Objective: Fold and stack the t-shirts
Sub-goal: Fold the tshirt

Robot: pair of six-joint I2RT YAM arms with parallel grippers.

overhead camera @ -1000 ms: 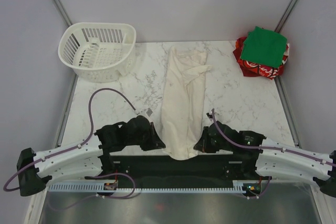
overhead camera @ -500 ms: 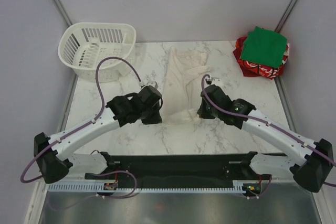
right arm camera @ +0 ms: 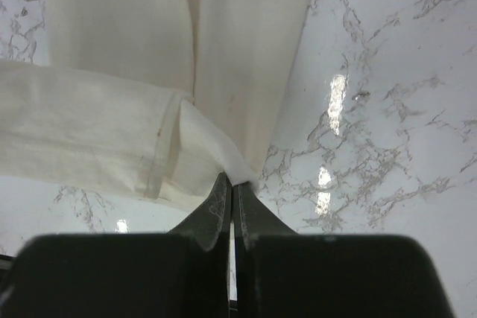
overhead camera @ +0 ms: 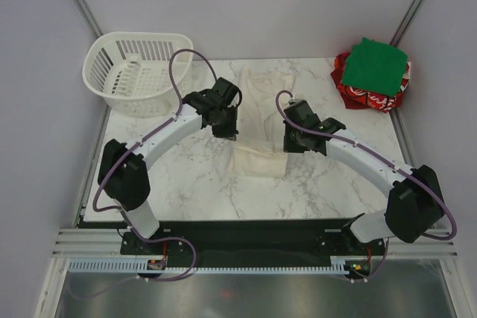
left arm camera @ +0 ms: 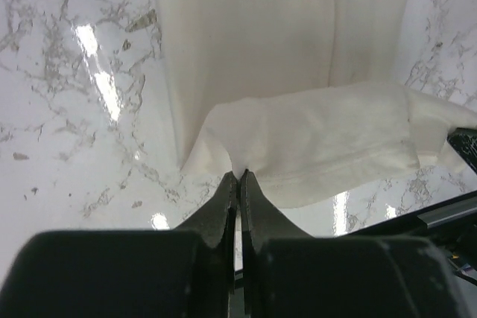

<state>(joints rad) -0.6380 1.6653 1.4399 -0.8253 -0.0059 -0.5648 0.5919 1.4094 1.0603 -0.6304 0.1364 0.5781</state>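
The cream t-shirt lies as a long strip on the marble table, its near end lifted and doubled back over itself. My left gripper is shut on the left corner of that near hem. My right gripper is shut on the right corner. Both hold the hem above the middle of the strip. The folded green t-shirt lies on top of the red t-shirt with white lettering at the far right corner.
A white slotted basket stands at the far left corner of the marble table. Grey walls and metal posts enclose the table on three sides. Purple cables loop over both arms.
Both grippers have carried the shirt's near hem away from the front edge toward the far side, doubling the strip over itself. Both arms are now stretched out over the table.
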